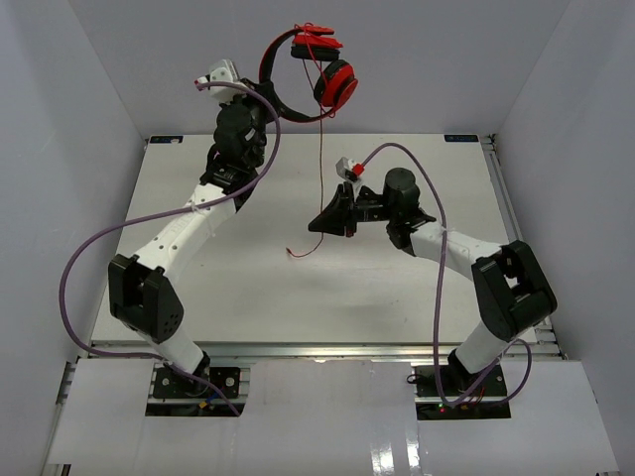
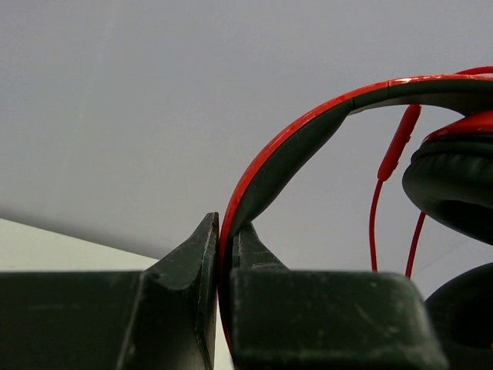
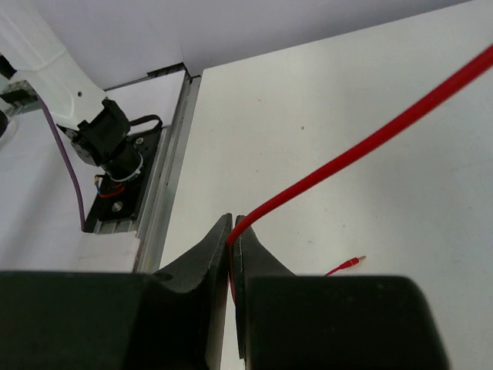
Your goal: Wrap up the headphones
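The red headphones [image 1: 335, 83] hang high above the table's far edge, cups folded together. My left gripper [image 1: 266, 102] is shut on their black-and-red headband [image 2: 308, 135]. The thin red cord [image 1: 320, 149] drops straight down from the cups to my right gripper [image 1: 317, 222], which is shut on it well above the table. In the right wrist view the cord [image 3: 370, 142] runs up and right out of the shut fingers. The cord's tail hangs in the air, curling left, and ends in the plug [image 1: 291, 254], also seen in the right wrist view [image 3: 353, 264].
The white table [image 1: 248, 288] is walled by white panels at back and sides. Purple arm cables [image 1: 99, 248] loop beside each arm. A metal rail and the left arm's base [image 3: 115, 154] show at the table's near edge.
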Controlling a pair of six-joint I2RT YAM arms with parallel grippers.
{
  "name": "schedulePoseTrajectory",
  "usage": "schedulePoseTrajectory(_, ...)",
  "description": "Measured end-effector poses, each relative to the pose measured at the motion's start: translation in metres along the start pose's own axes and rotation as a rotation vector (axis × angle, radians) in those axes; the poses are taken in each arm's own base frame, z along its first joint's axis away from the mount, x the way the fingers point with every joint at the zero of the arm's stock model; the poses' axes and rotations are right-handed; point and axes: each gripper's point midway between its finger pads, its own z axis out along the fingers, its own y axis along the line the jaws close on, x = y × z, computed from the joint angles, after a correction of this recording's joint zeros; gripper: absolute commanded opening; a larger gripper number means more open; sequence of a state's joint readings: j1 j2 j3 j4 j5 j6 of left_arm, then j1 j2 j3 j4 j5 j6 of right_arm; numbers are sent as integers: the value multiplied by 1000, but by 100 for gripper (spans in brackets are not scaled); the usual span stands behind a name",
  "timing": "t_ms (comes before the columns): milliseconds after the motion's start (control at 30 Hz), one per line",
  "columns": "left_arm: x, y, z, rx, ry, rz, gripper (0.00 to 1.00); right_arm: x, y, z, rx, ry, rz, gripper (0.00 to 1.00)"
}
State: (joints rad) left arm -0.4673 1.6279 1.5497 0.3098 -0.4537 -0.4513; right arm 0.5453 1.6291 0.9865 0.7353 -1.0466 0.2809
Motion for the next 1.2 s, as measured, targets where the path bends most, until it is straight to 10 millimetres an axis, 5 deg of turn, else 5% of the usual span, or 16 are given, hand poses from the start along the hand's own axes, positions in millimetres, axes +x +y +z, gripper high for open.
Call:
schedulePoseTrajectory(233, 10, 36, 14, -88, 2, 125, 0, 6, -8, -5, 149, 115, -75, 8)
schedulePoseTrajectory(400, -3, 59, 20, -133, -41, 214, 0, -17, -24, -8, 330, 271, -266, 8)
schedulePoseTrajectory(533, 7, 75, 24, -159, -39, 290, 0, -41, -27, -5, 469, 408, -496, 8)
schedulePoseTrajectory(933, 153, 152, -6, -182, 301, 531, 0, -94, -62, -63, 878, 817, -1061, 8)
schedulePoseTrajectory(1200, 207, 144, -42, -21, 484, 483, 0, -131, -72, -82, 1015, 872, -1218, 8)
